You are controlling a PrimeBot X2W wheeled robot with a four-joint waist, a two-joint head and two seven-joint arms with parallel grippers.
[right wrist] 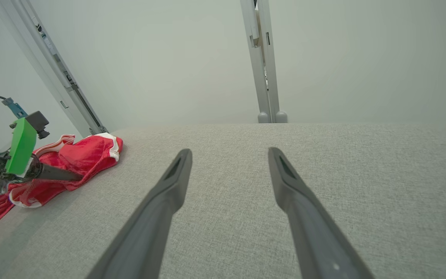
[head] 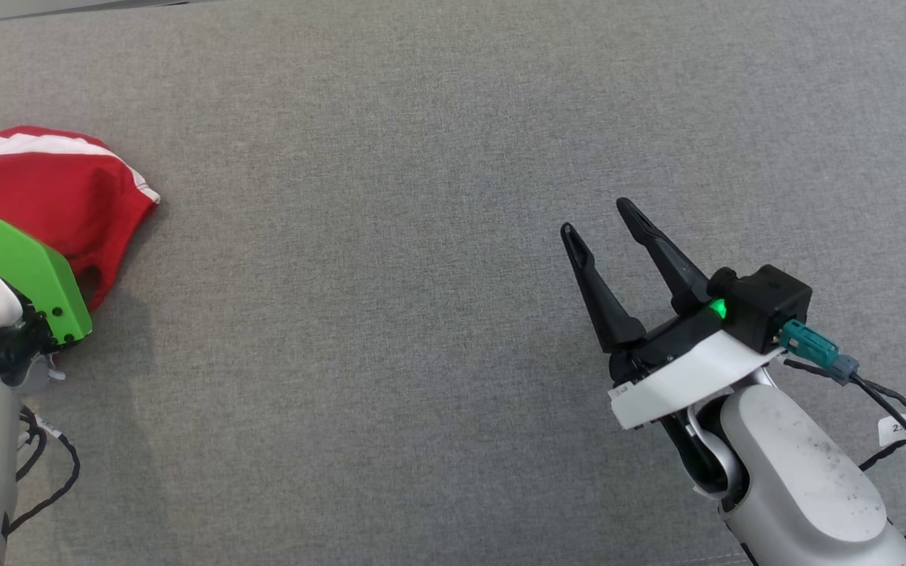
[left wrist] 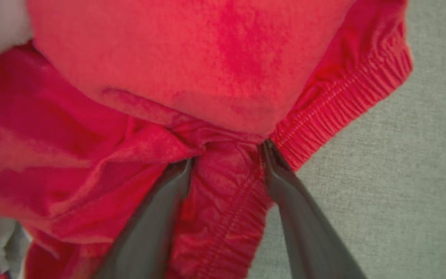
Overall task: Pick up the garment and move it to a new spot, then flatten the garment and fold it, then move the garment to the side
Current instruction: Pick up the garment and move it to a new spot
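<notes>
The garment (head: 52, 189) is a red piece with white trim, crumpled at the left edge of the grey fabric surface (head: 421, 236). My left arm's green wrist mount (head: 24, 271) hangs over its near edge. In the left wrist view the left gripper (left wrist: 227, 153) has its fingers apart, pressed into the garment (left wrist: 207, 58), with a bunch of the elastic hem between them. From the right wrist view the garment (right wrist: 87, 155) lies at the far left with the left gripper's fingers (right wrist: 58, 175) reaching into it. My right gripper (head: 596, 218) (right wrist: 229, 152) stands open above bare surface, holding nothing.
A pale wall with two upright metal rails (right wrist: 263, 62) stands behind the surface's far edge. Cables (head: 905, 409) trail from the right wrist at the lower right.
</notes>
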